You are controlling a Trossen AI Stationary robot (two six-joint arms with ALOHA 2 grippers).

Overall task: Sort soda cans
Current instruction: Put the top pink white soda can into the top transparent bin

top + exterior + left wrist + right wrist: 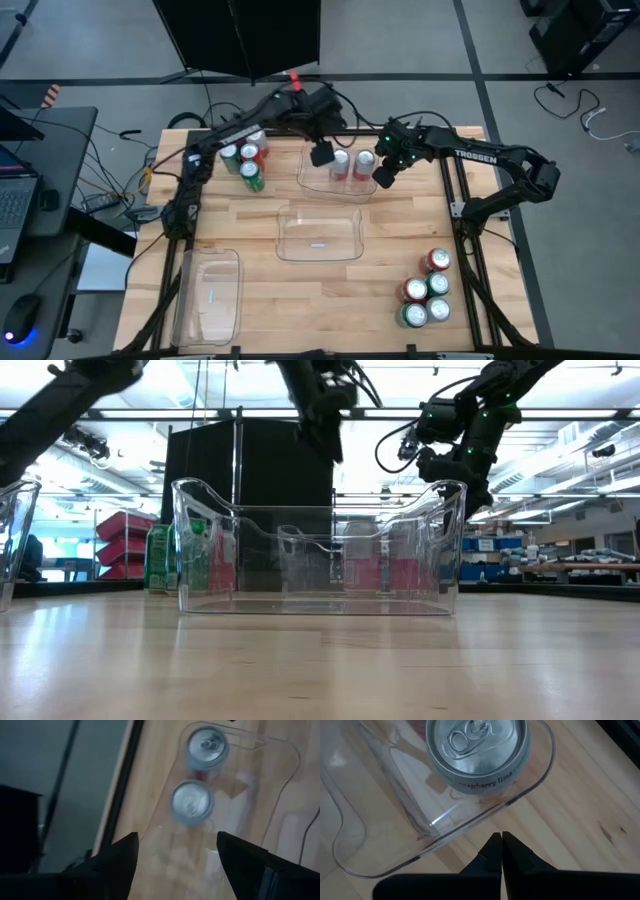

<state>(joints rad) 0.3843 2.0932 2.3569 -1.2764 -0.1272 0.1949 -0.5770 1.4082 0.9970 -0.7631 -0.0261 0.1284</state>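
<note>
Two soda cans in far bin, left fingers spread above, right fingers pressed together beside.

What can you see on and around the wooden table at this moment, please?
Clear rectangular plastic bins: three; far-centre, middle, near-left.
Binned soda cans: two, silver-white with red, far-centre bin.
Far-left soda cans: about four, green and red, table.
Near-right soda cans: five, red, green, pale, table.
Wooden table: one, light.
Left gripper: open, above far-centre bin.
Right gripper: shut, outside that bin's right end.
</note>
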